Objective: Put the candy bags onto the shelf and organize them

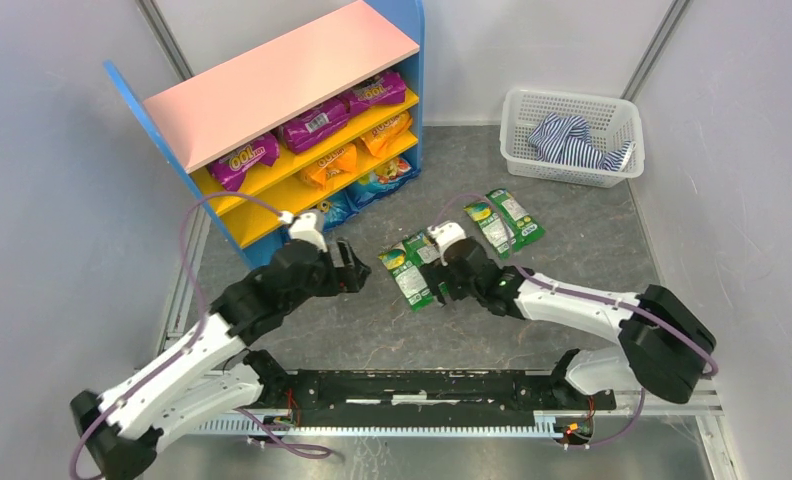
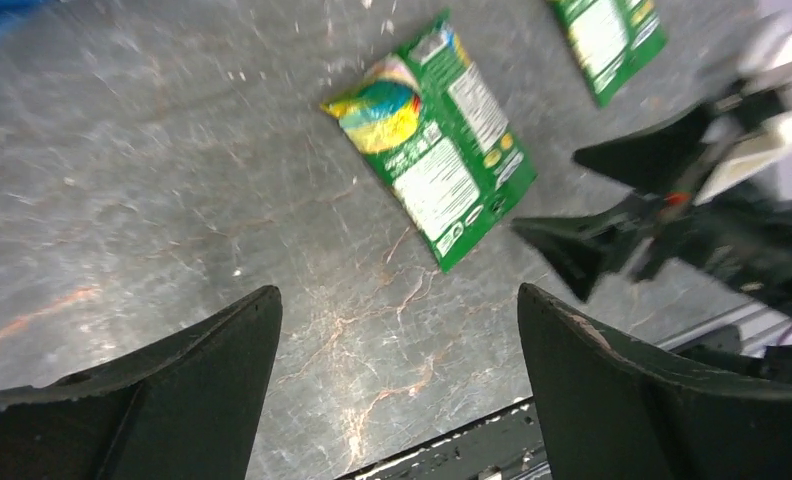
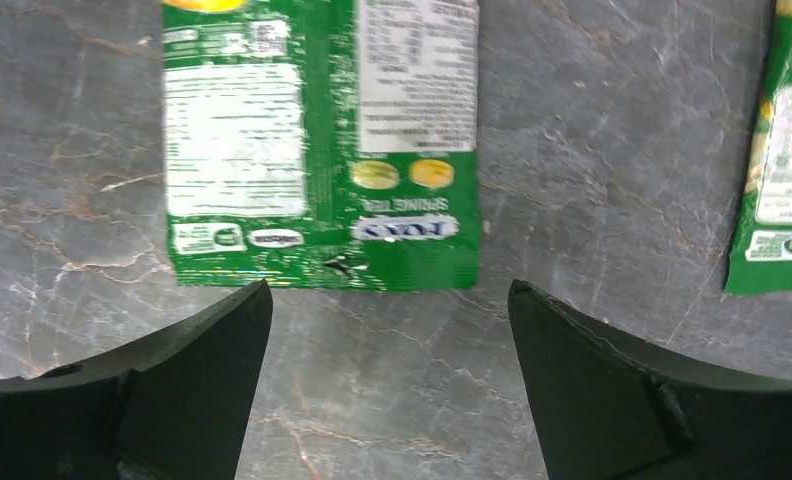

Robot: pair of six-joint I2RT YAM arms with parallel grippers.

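Observation:
A green candy bag [image 1: 409,268] lies flat on the grey table, printed back up, seen in the left wrist view [image 2: 434,150] and the right wrist view [image 3: 317,150]. My right gripper [image 3: 390,285] is open just short of that bag's near edge, nothing between its fingers; it also shows from above [image 1: 440,285]. My left gripper [image 2: 397,290] is open over bare table to the bag's left [image 1: 357,272]. Another green candy bag [image 1: 507,220] lies further right. The shelf [image 1: 282,75] holds purple [image 1: 312,125], orange [image 1: 332,165] and blue candy bags [image 1: 382,178].
A white mesh basket [image 1: 520,135] with a striped cloth [image 1: 572,140] stands at the back right. Grey walls close in both sides. A black rail [image 1: 422,390] with the arm bases runs along the near edge.

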